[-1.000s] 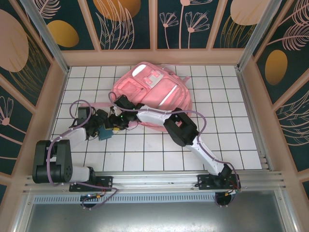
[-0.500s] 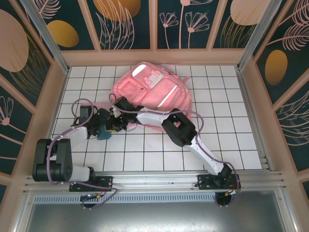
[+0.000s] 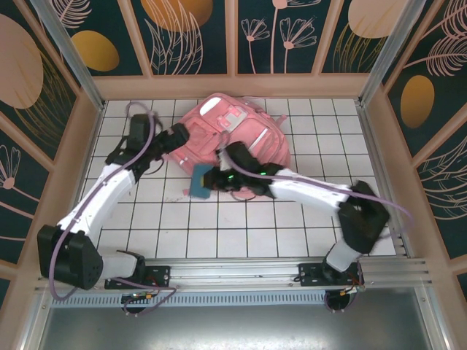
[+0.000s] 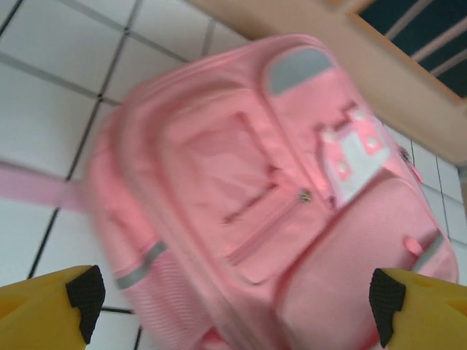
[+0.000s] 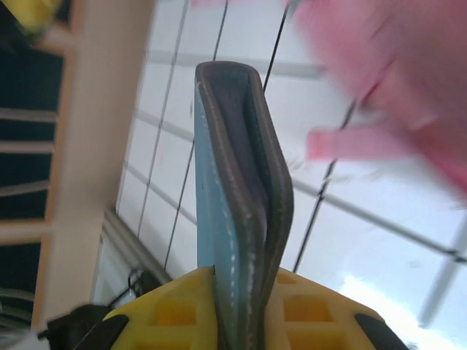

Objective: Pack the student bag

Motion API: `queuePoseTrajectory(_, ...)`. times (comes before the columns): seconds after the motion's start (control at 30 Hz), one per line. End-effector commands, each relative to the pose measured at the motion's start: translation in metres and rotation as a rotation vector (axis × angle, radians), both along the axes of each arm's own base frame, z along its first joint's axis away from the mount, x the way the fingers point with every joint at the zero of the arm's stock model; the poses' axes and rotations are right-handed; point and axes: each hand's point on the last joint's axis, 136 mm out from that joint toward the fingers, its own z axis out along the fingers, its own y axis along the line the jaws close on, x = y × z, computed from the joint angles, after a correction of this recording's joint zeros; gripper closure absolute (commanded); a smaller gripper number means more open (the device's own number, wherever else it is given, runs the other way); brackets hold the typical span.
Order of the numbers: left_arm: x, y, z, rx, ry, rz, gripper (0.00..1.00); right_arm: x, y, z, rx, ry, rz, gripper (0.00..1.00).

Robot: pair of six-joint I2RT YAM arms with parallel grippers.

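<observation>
White tiled tabletop (image 3: 306, 211) holds the big pink student bag (image 3: 241, 135) at the far middle. Over the bag, the left gripper (image 4: 232, 300) hangs with its fingers spread wide. Just beside the bag's near edge, the right gripper (image 5: 241, 288) pinches a thin blue case (image 5: 230, 175).

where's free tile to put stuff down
Free: tiles right of the student bag up to the side wall; near rows between the left arm and right arm. Crowded: the bag's near-left edge, around the blue case.

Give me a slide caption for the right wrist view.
Right pincer shut on a slim blue case above the white tiled table, pink student bag blurred beyond.
</observation>
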Motion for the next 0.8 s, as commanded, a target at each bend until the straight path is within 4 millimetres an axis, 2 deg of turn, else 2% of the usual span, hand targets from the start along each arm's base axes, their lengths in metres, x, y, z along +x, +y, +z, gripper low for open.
queuePoseTrajectory(0.0, -0.003, -0.035, -0.015, 0.242, 0.051, -0.126, 0.05, 0.038, -0.103, 0.033, -0.070, -0.146, -0.353, 0.99)
queuePoseTrajectory(0.07, 0.000, -0.072, -0.019, 0.321, 0.045, -0.218, 0.03, 0.045, -0.165, 0.052, -0.054, -0.185, -0.506, 0.99)
queuePoseTrajectory(0.13, 0.001, -0.104, -0.029, 0.378, 0.055, -0.302, 0.01, 0.045, -0.207, 0.066, -0.041, -0.219, -0.596, 1.00)
queuePoseTrajectory(0.17, 0.001, -0.120, -0.035, 0.413, 0.057, -0.339, 0.01, 0.046, -0.235, 0.073, -0.044, -0.235, -0.661, 1.00)
queuePoseTrajectory(0.27, 0.000, -0.158, -0.057, 0.545, 0.064, -0.416, 0.02, 0.040, -0.279, 0.077, -0.065, -0.246, -0.732, 1.00)
queuePoseTrajectory(0.37, -0.002, -0.192, -0.067, 0.601, 0.064, -0.475, 0.02, 0.033, -0.305, 0.070, -0.102, -0.241, -0.771, 0.99)
queuePoseTrajectory(0.47, -0.006, -0.215, -0.074, 0.651, 0.046, -0.499, 0.01, 0.027, -0.323, 0.063, -0.129, -0.249, -0.809, 0.99)
queuePoseTrajectory(0.63, -0.003, -0.232, -0.093, 0.737, 0.061, -0.504, 0.02, 0.024, -0.331, 0.047, -0.109, -0.216, -0.814, 0.98)
queuePoseTrajectory(0.77, 0.007, -0.232, -0.095, 0.793, 0.046, -0.458, 0.09, 0.024, -0.329, 0.035, -0.081, -0.184, -0.797, 0.98)
